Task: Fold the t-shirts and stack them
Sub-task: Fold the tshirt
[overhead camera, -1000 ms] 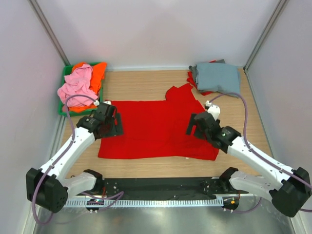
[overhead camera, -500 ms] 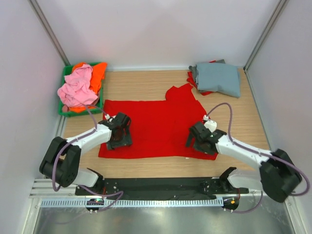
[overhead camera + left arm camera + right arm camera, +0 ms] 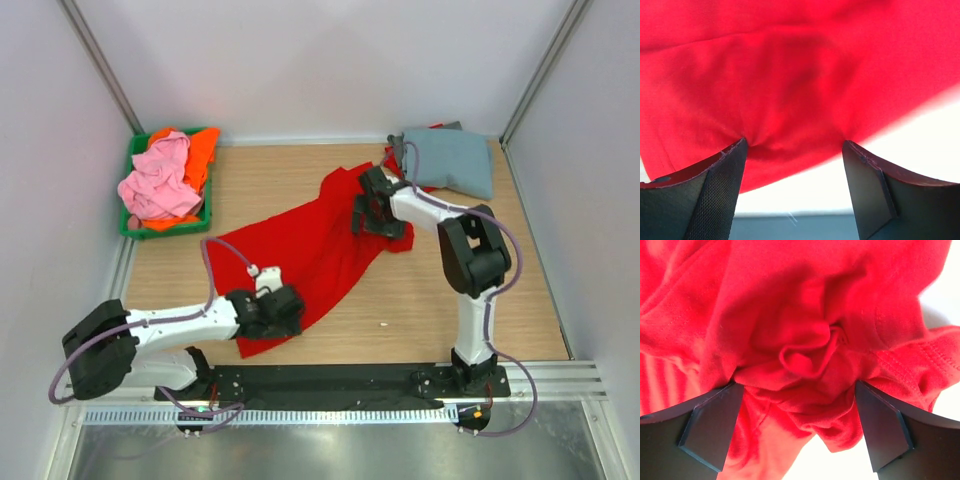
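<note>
A bright red t-shirt (image 3: 325, 245) lies bunched in a diagonal strip from the near left to the far right of the wooden table. My left gripper (image 3: 283, 310) is over its near end. In the left wrist view the jaws (image 3: 794, 142) stand wide apart with the cloth's edge (image 3: 790, 75) between the tips. My right gripper (image 3: 368, 212) is over its far end, jaws (image 3: 797, 385) wide apart around a crumpled wad (image 3: 805, 355). A folded grey-blue t-shirt (image 3: 450, 160) lies at the back right on another red one (image 3: 394, 160). Pink (image 3: 155, 180) and orange (image 3: 203, 150) shirts fill the bin.
A green plastic bin (image 3: 203, 216) stands at the back left against the wall. White walls with metal corner posts close the table on three sides. Bare wood (image 3: 450, 300) shows at the near right, and a black rail with the arm bases runs along the near edge.
The red shirt lay flat and spread out; now it is drawn into a diagonal bunched strip. My left gripper moved nearer and to the right. My right gripper moved far back toward the grey-blue shirt.
</note>
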### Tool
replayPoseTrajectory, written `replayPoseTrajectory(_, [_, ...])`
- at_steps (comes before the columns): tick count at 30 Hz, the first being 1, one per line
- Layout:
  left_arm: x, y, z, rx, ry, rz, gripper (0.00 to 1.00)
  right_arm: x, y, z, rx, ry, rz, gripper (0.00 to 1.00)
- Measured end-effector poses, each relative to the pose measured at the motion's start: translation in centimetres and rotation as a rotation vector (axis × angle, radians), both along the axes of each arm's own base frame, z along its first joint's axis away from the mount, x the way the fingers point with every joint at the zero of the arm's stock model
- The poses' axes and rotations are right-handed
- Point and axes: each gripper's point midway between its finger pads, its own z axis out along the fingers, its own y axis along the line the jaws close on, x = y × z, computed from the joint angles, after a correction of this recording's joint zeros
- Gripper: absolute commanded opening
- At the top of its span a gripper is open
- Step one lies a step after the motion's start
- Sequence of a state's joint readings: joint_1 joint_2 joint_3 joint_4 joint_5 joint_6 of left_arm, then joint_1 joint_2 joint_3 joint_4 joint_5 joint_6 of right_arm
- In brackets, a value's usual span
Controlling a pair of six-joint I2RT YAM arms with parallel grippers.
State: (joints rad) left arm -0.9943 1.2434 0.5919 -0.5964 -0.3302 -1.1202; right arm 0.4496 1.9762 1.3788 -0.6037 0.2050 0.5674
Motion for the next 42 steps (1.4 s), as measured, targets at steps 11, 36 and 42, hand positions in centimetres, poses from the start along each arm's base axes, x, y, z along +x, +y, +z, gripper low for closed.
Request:
replayPoseTrajectory(11, [-13.1, -21.8, 6.4, -0.289, 0.176, -0.343, 0.82, 9.1, 4.3, 1.5, -0.059, -0.057, 0.318, 1.00])
replayPoseTrajectory(36, [-0.1, -0.9, 9.5, -0.099, -0.094, -0.020, 0.85, 2.6, 0.9, 6.9, 0.163, -0.101, 0.189, 0.99])
replayPoseTrajectory(42, [-1.1, -1.2, 2.8, -0.078, -0.001, 0.020, 0.85, 8.7, 2.9, 4.3, 0.221, -0.138, 0.206, 0.97])
